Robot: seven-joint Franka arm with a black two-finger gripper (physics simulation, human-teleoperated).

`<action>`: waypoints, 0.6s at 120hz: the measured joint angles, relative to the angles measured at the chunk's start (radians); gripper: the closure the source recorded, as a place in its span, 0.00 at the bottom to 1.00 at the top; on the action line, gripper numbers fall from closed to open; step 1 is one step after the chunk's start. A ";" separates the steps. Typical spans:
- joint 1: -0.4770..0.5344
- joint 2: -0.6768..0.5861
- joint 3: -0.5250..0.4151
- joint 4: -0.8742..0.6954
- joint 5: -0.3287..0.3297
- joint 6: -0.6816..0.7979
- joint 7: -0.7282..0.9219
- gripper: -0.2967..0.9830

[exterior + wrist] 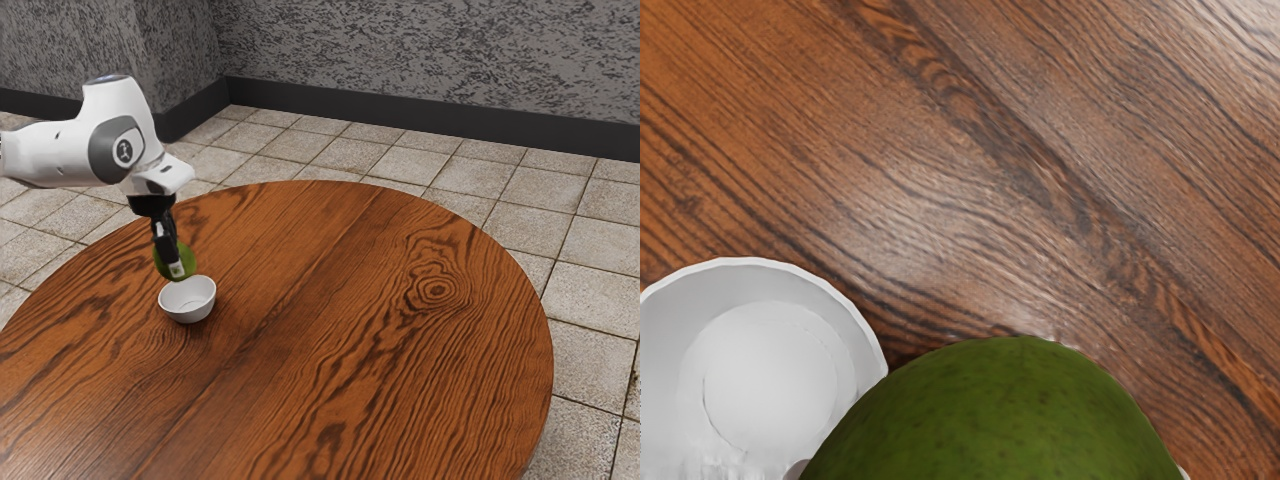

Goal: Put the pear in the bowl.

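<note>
1 green pear [188,257] hangs pinched between the 2 fingers of the black gripper [176,268], which meet it from opposite sides. The pear is near the white bowl [188,312], held higher than its base and off toward its far side in the exterior view; whether it touches the rim, I cannot tell. In the wrist view the pear's rounded flank overlaps part of the bowl's rim, while much of the bowl's pale interior lies beside it. The bowl stands upright on the round wooden surface [380,360]. My white arm [65,155] reaches in from the exterior view's left, above the bowl's level. Well apart from the bowl, toward the exterior view's right, is a ringed knot [437,290] in the wood. Beyond the bowl and the surface's edge are floor tiles [520,185] and 1 dark skirting [400,130] under mottled grey walls [400,60].
</note>
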 joint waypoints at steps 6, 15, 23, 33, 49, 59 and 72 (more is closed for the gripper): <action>0.002 0.026 0.021 0.007 0.009 -0.009 0.000 0.59; -0.001 0.097 0.039 0.067 0.017 -0.019 0.001 0.57; -0.007 0.180 0.046 0.142 0.020 -0.025 0.003 0.56; -0.009 0.256 0.059 0.182 0.020 -0.032 0.004 0.55; -0.008 0.314 0.088 0.216 0.019 -0.037 0.007 0.55; -0.010 0.338 0.098 0.245 0.018 -0.039 0.009 0.54; -0.015 0.397 0.100 0.309 0.013 -0.041 0.010 0.52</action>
